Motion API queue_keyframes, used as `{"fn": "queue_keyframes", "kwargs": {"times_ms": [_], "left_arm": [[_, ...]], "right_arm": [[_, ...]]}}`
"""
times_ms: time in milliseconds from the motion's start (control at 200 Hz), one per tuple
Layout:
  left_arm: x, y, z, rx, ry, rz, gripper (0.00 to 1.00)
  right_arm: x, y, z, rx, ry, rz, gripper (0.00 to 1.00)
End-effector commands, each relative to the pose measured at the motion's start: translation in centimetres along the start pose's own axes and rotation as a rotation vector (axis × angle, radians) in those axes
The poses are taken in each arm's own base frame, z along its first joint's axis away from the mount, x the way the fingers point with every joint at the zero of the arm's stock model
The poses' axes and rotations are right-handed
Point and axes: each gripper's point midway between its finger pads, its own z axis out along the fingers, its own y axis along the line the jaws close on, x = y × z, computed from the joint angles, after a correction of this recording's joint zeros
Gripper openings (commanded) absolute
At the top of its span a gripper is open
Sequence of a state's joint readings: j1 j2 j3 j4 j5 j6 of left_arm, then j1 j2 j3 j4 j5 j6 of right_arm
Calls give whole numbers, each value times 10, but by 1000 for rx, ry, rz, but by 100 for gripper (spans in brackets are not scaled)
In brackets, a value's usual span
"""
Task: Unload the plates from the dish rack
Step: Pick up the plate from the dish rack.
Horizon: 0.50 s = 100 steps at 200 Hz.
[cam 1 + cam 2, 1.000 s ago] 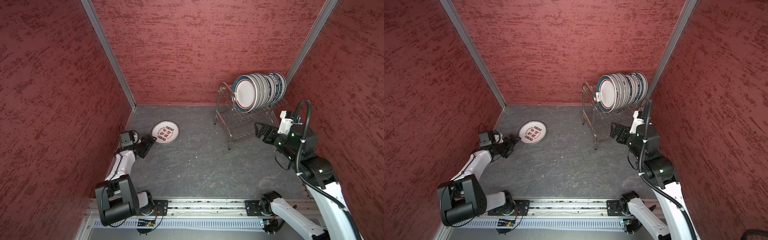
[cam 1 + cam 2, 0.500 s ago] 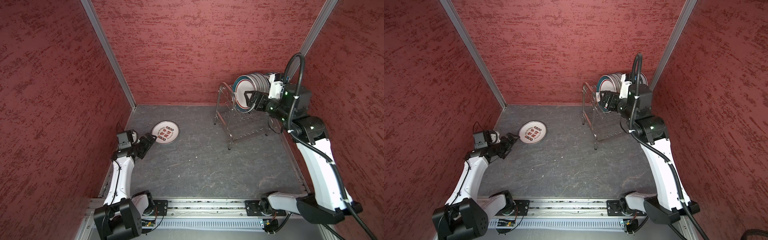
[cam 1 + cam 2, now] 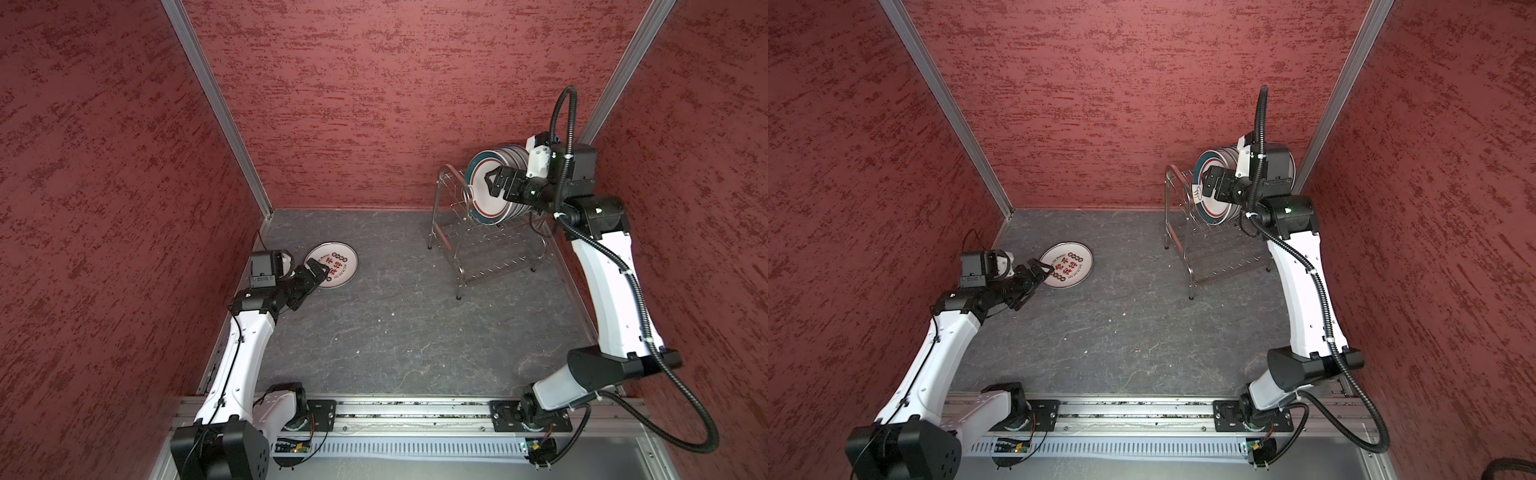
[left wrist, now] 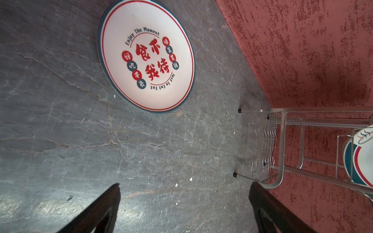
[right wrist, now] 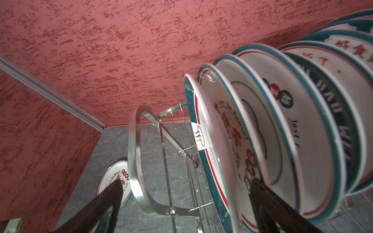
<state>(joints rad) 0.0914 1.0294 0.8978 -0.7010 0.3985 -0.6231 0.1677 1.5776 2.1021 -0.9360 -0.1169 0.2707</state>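
Loose plate (image 4: 146, 55) is lying flat and face up on the table (image 4: 60, 121), well apart from the dish rack (image 3: 494, 249). It's reading "Enjoy The Moment" arched over four big red Chinese characters, with "Just To Eat Eat" curving underneath. Small characters are sitting in red and dark dots on each side, inside a thin red ring and a dark teal rim.

Racked plates (image 5: 282, 131) are standing on edge in the rack's upper tier, packed close together, glossy white with dark teal rims. One behind the front plate (image 5: 203, 113) is showing "Enjoy The Moment" again; another is carrying a dark band with white block letters, too cut off to read.

The rack is shiny steel wire with an arched end loop and thin legs. The table is looking like veined grey slate, and the walls (image 3: 374, 104) are rough red stucco.

Left gripper (image 4: 184, 187) is hanging just beside the loose plate, jaws spread wide and gripping nothing. Right gripper (image 5: 186, 181) is up at the rack, jaws wide, with the front plate's edge ahead of its fingers. Can't tell if it's touching.
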Motion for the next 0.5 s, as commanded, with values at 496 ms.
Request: {"fn": "queue_keyframes", "kwargs": {"times_ms": [496], "left_arm": [[4,-15,9,-30,17,11,99]], "right_arm": [[20,-21,21,78,110,-65,79]]}}
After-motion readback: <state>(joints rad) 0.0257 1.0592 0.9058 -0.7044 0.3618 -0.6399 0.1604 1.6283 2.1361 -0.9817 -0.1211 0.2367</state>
